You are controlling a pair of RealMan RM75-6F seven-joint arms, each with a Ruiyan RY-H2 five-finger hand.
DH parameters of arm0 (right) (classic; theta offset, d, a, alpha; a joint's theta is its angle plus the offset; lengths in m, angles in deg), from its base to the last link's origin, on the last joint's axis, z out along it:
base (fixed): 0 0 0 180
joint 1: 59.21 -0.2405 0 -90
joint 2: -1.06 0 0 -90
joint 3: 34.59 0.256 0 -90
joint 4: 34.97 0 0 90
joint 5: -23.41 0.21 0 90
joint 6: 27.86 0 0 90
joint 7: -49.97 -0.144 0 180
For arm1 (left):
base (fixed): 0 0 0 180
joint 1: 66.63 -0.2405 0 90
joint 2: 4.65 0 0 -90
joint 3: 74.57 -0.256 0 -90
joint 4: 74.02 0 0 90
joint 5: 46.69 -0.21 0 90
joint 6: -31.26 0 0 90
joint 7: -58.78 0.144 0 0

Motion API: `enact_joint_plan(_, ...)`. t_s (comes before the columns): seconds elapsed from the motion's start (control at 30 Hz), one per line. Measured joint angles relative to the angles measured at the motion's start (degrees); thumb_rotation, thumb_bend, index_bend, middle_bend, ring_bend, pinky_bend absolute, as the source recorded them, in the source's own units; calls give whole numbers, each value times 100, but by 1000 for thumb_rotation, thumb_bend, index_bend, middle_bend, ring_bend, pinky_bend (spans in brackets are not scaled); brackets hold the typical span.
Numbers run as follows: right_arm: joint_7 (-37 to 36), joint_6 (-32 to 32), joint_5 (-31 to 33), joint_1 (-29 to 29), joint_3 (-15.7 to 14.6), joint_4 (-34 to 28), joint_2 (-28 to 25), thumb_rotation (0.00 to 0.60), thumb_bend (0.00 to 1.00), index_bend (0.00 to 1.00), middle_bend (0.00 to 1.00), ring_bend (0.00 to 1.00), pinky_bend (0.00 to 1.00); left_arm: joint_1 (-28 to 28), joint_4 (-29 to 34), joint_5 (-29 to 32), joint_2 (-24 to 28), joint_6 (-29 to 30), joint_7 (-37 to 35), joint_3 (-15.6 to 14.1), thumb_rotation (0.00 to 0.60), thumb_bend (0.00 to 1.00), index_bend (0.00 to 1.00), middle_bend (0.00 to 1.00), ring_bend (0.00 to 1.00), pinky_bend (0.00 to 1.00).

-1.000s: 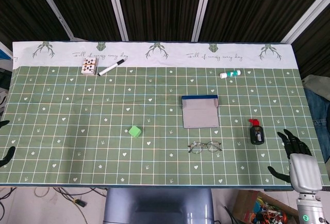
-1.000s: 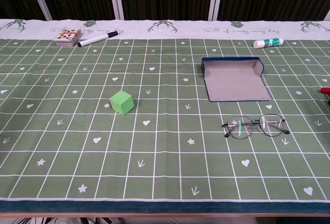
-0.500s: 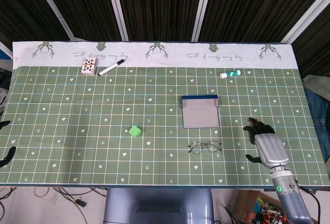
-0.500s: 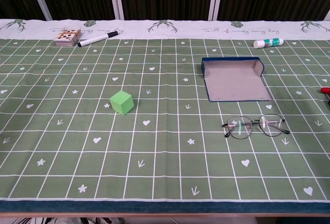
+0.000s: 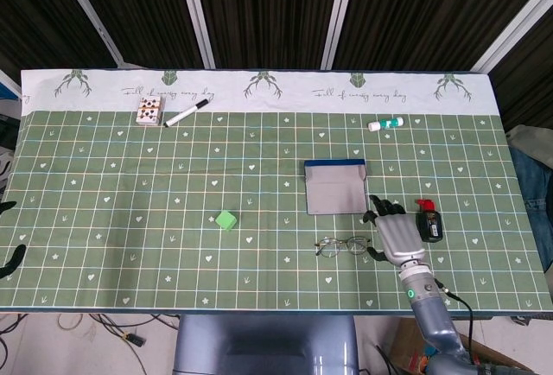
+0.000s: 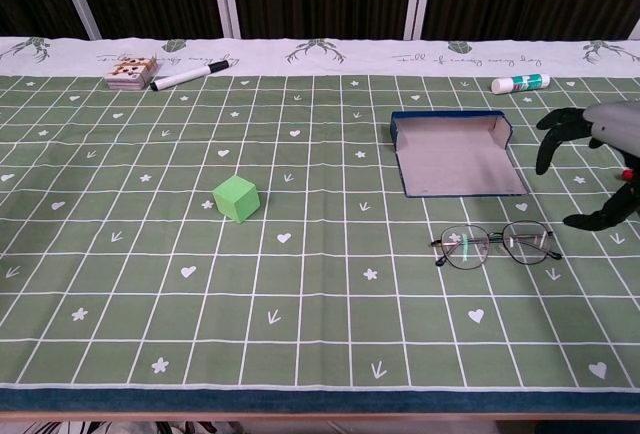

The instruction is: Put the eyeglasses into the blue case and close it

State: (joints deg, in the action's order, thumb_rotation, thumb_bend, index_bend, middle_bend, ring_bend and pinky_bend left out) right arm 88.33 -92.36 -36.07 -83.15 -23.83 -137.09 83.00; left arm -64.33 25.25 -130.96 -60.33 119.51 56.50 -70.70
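Observation:
The eyeglasses lie flat on the green cloth, lenses toward the front edge. Just behind them the blue case lies open, showing its grey lining. My right hand hovers just right of the glasses with fingers spread, holding nothing and touching neither glasses nor case. Only the dark fingertips of my left hand show at the table's far left edge, apart and empty.
A black bottle with a red cap lies right of my right hand. A glue stick lies behind the case. A green cube sits mid-table. A marker and card box lie at the back left.
My right hand has swung in from the table's front right corner, leftward past the black bottle, to just beside the glasses. Glasses, case and left hand have not moved.

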Motion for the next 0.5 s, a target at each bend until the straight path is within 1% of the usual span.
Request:
enact_joint_plan(0.2, 258, -107, 168, -174, -115, 274, 479, 600, 360, 415, 98, 151, 202, 8, -9, 33, 22, -33, -65, 10, 600, 321, 187, 0, 0, 0)
enact_joint_plan(0.33, 317, -174, 233, -250, -155, 366, 631, 600, 333, 437, 98, 151, 202, 9, -5, 34, 22, -37, -70, 8, 600, 320, 187, 0, 0, 0)
enact_joint_plan(0.5, 361, -220, 272, -325, -171, 468, 780, 600, 331, 455, 98, 151, 202, 7, -1, 39, 30, -29, -93, 15, 600, 321, 187, 0, 0, 0)
